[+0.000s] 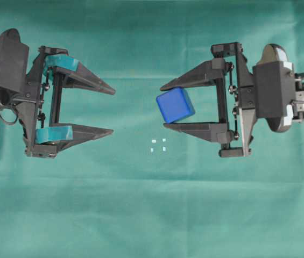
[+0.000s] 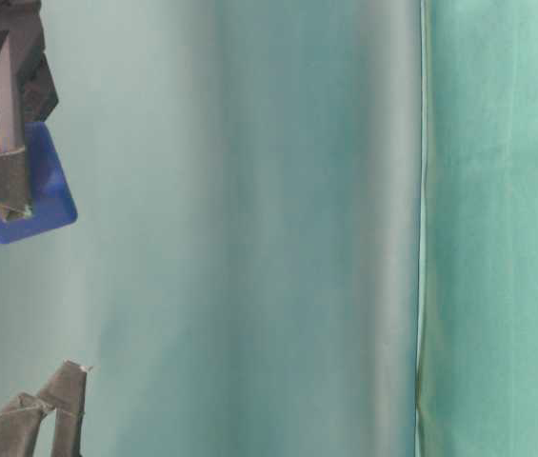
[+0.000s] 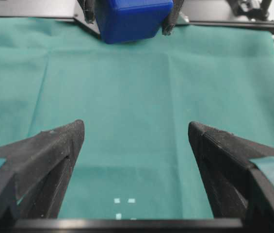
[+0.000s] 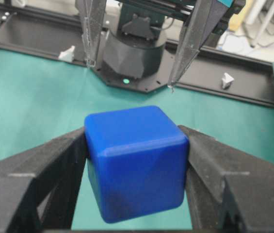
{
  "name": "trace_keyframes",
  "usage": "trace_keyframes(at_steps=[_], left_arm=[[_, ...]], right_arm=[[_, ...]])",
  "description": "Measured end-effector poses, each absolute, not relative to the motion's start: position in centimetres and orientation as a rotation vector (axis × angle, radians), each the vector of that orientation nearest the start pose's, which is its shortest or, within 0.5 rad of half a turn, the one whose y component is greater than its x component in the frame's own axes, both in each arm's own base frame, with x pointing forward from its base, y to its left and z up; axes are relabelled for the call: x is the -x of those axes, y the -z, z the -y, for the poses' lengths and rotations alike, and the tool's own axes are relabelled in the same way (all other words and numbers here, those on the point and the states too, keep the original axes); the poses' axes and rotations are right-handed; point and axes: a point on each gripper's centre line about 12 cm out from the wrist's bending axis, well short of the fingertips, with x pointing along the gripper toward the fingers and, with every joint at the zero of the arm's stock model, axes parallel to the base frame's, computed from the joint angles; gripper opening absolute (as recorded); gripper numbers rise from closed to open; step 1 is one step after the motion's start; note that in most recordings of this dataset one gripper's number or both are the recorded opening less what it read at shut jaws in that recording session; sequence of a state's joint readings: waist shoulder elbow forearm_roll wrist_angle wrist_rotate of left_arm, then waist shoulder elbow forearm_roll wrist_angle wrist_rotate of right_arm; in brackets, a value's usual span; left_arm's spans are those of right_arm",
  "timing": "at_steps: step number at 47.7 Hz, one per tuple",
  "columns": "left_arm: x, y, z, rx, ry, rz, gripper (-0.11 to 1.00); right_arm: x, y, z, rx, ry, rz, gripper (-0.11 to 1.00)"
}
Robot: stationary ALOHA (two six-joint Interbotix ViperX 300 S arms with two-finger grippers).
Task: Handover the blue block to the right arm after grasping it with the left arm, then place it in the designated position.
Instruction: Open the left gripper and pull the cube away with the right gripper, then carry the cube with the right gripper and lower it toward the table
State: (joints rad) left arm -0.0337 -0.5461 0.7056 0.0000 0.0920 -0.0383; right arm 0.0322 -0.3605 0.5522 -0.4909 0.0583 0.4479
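The right arm's plain black two-fingered claw [image 1: 165, 105] pinched the small bright blue rounded cube [image 1: 175, 105] between its fingertips, off the green cloth [image 1: 152, 215]. The left arm's teal-padded claw [image 1: 113, 110] stood spread and empty, facing it; four tiny white marks [image 1: 158, 145] lay between them

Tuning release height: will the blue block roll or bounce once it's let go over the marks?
Probably not roll: the blue block is a flat-faced cube. Its rounded edges and tilt in the right gripper could tip it off the white marks. It looks rigid, smooth, maybe slippery.
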Motion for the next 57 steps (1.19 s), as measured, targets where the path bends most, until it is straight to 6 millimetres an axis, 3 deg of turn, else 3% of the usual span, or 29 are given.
trace_keyframes(at_steps=[57], left_arm=[[-30.56,-33.73,1.03,0.034,0.029,-0.252,1.0]], right_arm=[[-35.78,-33.85,-0.63,0.038,0.011,-0.284,0.59]])
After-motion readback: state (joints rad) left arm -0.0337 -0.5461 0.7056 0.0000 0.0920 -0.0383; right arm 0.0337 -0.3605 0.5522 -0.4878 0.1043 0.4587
